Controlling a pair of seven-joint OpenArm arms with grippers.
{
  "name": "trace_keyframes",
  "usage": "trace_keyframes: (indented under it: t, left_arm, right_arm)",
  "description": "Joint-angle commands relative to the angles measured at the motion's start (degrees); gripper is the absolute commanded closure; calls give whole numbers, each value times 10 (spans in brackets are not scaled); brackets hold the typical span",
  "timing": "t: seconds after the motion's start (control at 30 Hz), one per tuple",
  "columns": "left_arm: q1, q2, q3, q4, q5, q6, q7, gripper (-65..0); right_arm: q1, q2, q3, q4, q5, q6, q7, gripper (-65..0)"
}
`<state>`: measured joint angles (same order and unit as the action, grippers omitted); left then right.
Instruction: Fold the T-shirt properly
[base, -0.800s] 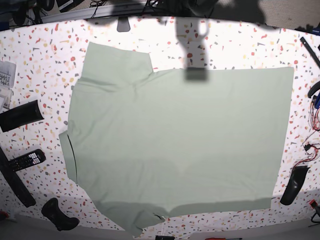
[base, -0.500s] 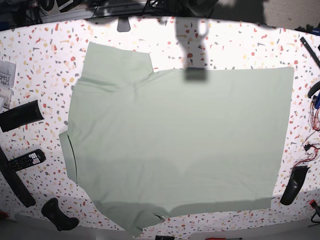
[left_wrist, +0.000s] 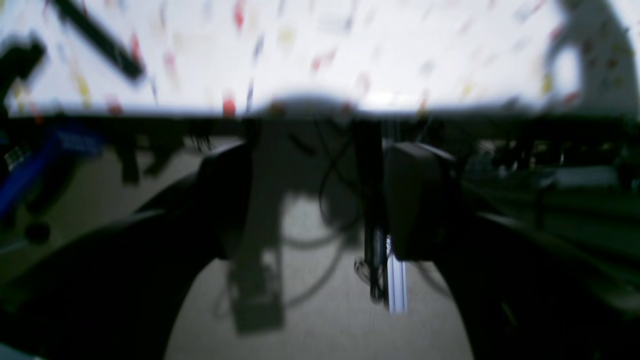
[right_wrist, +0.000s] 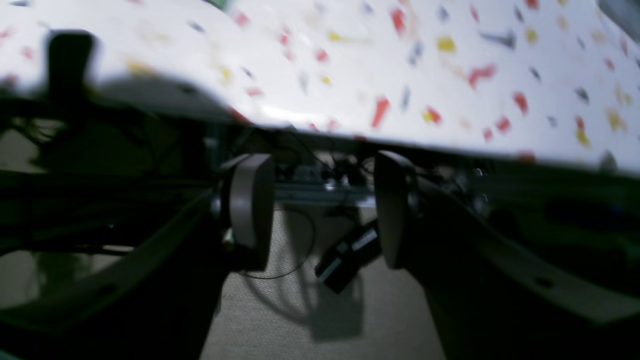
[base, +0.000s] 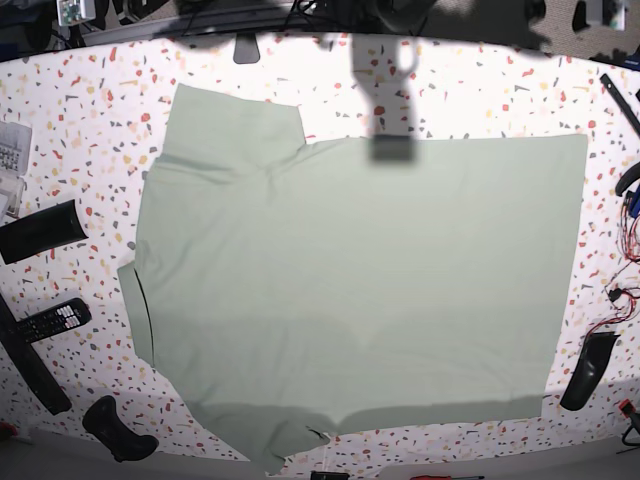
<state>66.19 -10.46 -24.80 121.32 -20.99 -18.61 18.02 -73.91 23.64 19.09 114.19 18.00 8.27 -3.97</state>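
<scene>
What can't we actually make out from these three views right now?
- T-shirt, base view: collar, buttons and label not visible; bottom tip just inside the frame edge.
- Both arms: mostly outside the base view, grippers just visible at the top corners, beyond the shirt.
- Left gripper, left wrist view: blurred and dark; jaws apart, nothing between.
- Right gripper, right wrist view: blurred; only a sliver of the shirt in frame.
</scene>
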Motion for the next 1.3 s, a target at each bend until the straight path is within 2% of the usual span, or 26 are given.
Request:
trace_keyframes:
  t: [0.0, 0.2, 0.3, 0.4, 0.5, 0.57, 0.63, 0.7, 0.8, 0.9, 1.0, 1.13, 1.27]
  left_arm:
    - [0, -2, -3, 14, -3, -2, -13, -382]
    - [-44, -3, -3, 24, -1, -2, -12, -382]
    - [-56, -4, -3, 40, -1, -2, 6, -382]
    - [-62, -4, -3, 62, -1, -3, 8, -382]
    - [-79, -15, -3, 78, -1, -5, 8, -382]
    - [-99, -25, -3, 80, -1, -8, 8, -382]
    - [-120, -36, -3, 80, -1, -31, 9, -382]
    - [-136, -53, -3, 80, -1, -78, 8, -382]
    - [-162, -82, -3, 80, -2, -124, 8, -382]
    - [-184, -115, -3, 80, -1, -143, 8, -382]
    - [-197, -156, -3, 80, -2, -206, 7, -382]
    - [-197, -197, -3, 80, 1, -214, 4, -382]
    - [-196, -221, -3, 80, 69, -214, 4, -382]
  right_arm:
    - [0, 2, 9, 11, 0, 11, 10, -308]
    - [37, 2, 25, 28, 0, 57, 9, -308]
    - [37, 2, 30, 43, 0, 84, 7, -308]
    - [38, 3, 31, 61, -1, 88, 2, -308]
    - [38, 15, 31, 74, -44, 88, 1, -308]
    - [41, 28, 31, 80, -90, 88, -25, -308]
    - [56, 39, 31, 86, -133, 88, -86, -308]
    - [69, 49, 31, 98, -169, 88, -126, -308]
    - [74, 70, 31, 132, -222, 90, -129, -308]
    - [74, 91, 31, 176, -273, 141, -135, -308]
    - [74, 114, 31, 208, -310, 197, -158, -308]
    - [74, 137, 31, 208, -373, 211, -180, -308]
    - [74, 137, 31, 208, -460, 213, -181, -308]
